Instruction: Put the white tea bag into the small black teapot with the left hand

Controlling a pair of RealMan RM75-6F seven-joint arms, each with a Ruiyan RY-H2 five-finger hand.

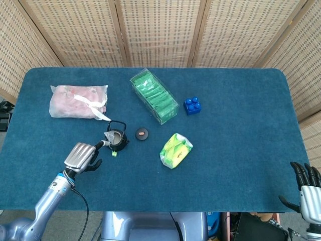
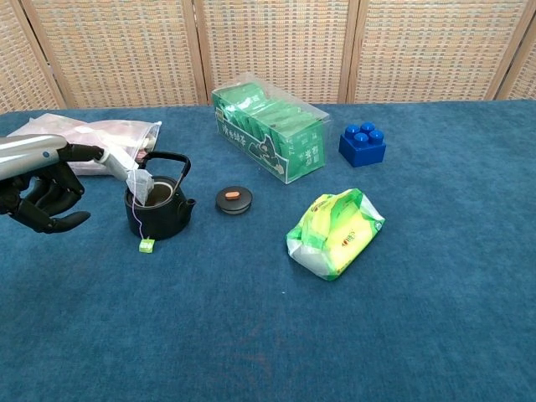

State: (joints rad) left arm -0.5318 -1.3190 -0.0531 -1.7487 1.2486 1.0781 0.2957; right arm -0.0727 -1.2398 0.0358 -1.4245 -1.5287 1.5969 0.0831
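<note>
The small black teapot (image 1: 117, 141) (image 2: 161, 215) stands lidless at the table's left front. The white tea bag (image 1: 109, 135) (image 2: 140, 186) sits in its mouth, its upper part sticking out on the left. The string runs down the pot's side to a green tag (image 1: 114, 153) (image 2: 146, 244) lying on the cloth. My left hand (image 1: 80, 156) (image 2: 38, 188) hovers just left of the pot with one finger stretched toward the bag and nothing in its grip. My right hand (image 1: 306, 193) shows at the bottom right of the head view, fingers spread, holding nothing.
The teapot's lid (image 1: 142, 133) (image 2: 234, 199) lies right of the pot. A pink bag with a white ribbon (image 1: 77, 102) (image 2: 100, 138) lies behind it. Further right are a clear box of green packets (image 1: 154, 95) (image 2: 268, 130), a blue brick (image 1: 192, 106) and a green-yellow packet (image 1: 175, 150) (image 2: 335, 233).
</note>
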